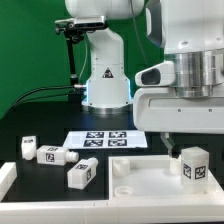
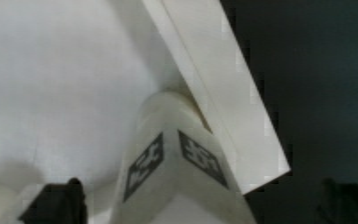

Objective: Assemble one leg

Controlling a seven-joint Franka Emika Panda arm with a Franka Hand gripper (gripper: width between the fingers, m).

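The leg (image 2: 176, 160) stands on the white panel (image 2: 60, 90), tags on two faces, touching the panel's raised rim (image 2: 211, 70). Dark fingertips (image 2: 60, 200) flank it, apart.

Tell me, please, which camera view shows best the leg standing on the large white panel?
The exterior view: the leg shows whole there, upright on the white panel just below the gripper. The wrist view shows its tagged sides down to the foot, close up and blurred.
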